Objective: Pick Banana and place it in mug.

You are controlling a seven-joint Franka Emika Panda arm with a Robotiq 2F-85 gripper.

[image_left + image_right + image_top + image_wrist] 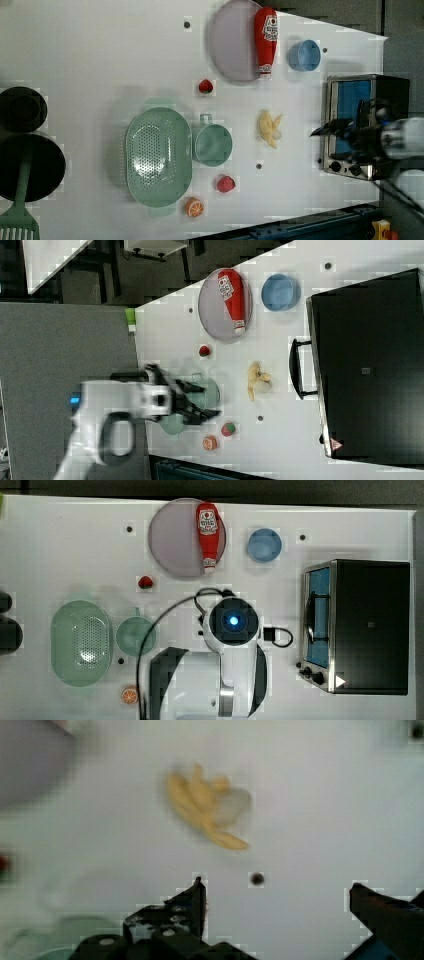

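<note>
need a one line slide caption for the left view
Banana lies on the white table beside the empty mint-green mug, with the open end effector poised above.

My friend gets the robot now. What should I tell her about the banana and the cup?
Gripper: open and empty, up in the air above the table, not touching anything.
Banana: lying on the white table, between the mug and the toaster oven in the left view.
Mug: upright and empty, right beside the green colander.
Done: nothing yet, the banana is not picked up.
Left: go down, grab the banana, carry it to the mug and drop it in.
</note>
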